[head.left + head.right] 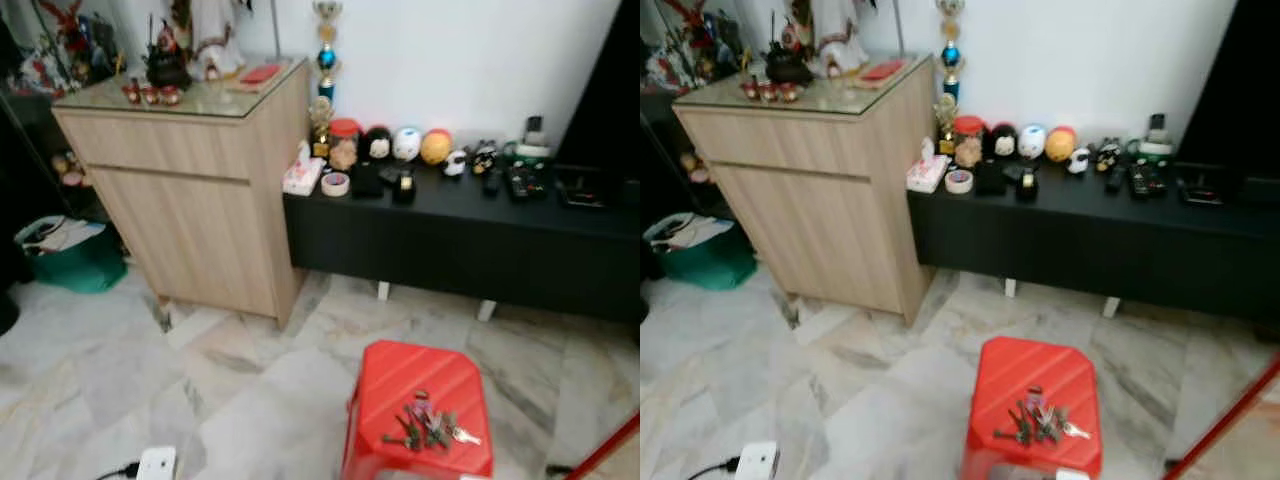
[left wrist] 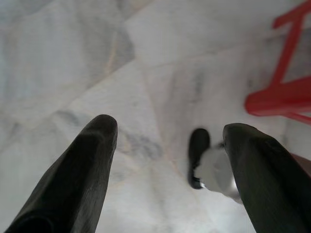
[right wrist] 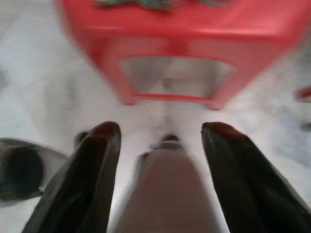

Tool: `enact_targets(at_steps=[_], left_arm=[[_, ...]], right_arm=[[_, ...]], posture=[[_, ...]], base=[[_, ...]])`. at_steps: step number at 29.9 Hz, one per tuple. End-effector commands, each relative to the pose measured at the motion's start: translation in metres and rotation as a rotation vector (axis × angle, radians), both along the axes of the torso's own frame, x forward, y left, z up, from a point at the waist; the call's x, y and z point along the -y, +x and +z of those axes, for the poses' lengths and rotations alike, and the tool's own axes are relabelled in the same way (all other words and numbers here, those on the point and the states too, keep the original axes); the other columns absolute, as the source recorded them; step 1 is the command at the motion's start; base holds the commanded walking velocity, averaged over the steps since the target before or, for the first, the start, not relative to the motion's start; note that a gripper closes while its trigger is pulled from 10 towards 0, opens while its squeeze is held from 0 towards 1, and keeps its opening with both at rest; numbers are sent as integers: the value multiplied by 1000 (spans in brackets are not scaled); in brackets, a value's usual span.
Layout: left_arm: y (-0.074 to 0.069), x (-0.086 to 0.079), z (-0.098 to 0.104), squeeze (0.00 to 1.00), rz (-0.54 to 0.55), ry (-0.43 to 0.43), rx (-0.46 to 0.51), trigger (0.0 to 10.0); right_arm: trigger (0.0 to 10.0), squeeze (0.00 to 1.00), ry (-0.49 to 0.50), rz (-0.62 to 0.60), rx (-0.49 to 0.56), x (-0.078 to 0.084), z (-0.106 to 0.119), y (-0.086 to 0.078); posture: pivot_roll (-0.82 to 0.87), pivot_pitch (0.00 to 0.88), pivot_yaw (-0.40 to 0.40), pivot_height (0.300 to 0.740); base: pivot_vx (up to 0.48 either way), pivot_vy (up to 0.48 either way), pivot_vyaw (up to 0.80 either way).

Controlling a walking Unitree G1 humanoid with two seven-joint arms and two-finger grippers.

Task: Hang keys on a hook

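Note:
A bunch of keys (image 1: 428, 424) lies on top of a red plastic stool (image 1: 420, 380) standing on the marble floor in front of me. The same keys (image 1: 1038, 420) rest near the stool's front edge. My left gripper (image 2: 167, 138) hangs open over the marble floor, nothing between its fingers. My right gripper (image 3: 160, 133) is open too, pointing down at the floor just short of the red stool (image 3: 194, 34), with the keys (image 3: 146, 4) blurred along the stool's top.
A wooden cabinet (image 1: 200, 170) stands at the left with ornaments on its glass top. A low black bench (image 1: 470, 235) along the white wall carries figurines and remotes. A green bag (image 1: 65, 255) sits at far left. The white camera housing on my left arm is above the floor.

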State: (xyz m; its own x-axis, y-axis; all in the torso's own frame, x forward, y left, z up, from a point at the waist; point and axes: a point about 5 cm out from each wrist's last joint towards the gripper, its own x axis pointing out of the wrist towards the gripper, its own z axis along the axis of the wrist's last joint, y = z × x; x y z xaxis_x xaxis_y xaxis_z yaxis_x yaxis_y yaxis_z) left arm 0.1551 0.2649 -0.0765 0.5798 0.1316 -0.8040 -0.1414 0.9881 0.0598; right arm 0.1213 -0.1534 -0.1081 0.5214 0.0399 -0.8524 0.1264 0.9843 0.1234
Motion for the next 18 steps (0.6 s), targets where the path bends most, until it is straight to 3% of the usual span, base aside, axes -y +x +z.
enact_targets(at_steps=[1, 7, 9, 10, 11, 12, 13, 14, 18], left_arm=[[9, 4, 3, 0, 3, -19, 47, 10000], [56, -1, 33, 0, 73, -33, 301, 10000], [71, 1, 43, 0, 62, -14, 364, 10000], [79, 1, 50, 0, 59, -16, 408, 10000], [96, 3, 65, 0, 45, -22, 507, 10000], [96, 3, 65, 0, 45, -22, 507, 10000], [113, 9, 83, 0, 6, -28, 626, 10000], [121, 15, 93, 0, -31, -25, 697, 10000], [120, 30, 100, 0, -87, -28, 791, 10000]], right_arm=[[10000, 0, -10, -37, -10, 6, -2, -7], [10000, 0, 0, -78, 96, 9, 4, 0], [10000, 0, -33, -72, 256, 22, 24, 48], [10000, 0, -58, -63, 356, 30, 42, 81], [10000, 0, -99, -45, 482, 40, 68, 118], [10000, 0, -99, -45, 482, 40, 68, 118], [10000, 0, -122, -59, 559, 44, 81, 131], [10000, 0, -133, -61, 606, 45, 87, 136], [10000, 0, -138, -67, 716, 49, 100, 142]], posture=[[-9, 0, 43, 727], [-15, 0, 43, 727], [-8, 0, 40, 727], [-6, 0, 38, 727], [0, 0, 28, 727], [0, 0, 28, 727], [-3, 0, 26, 727], [-5, 0, 26, 727], [-8, 0, 22, 727]], base=[[0, 0, 0], [0, 0, 0], [0, 0, 0], [0, 0, 0], [0, 0, 0], [0, 0, 0], [0, 0, 0], [0, 0, 0], [0, 0, 0]])
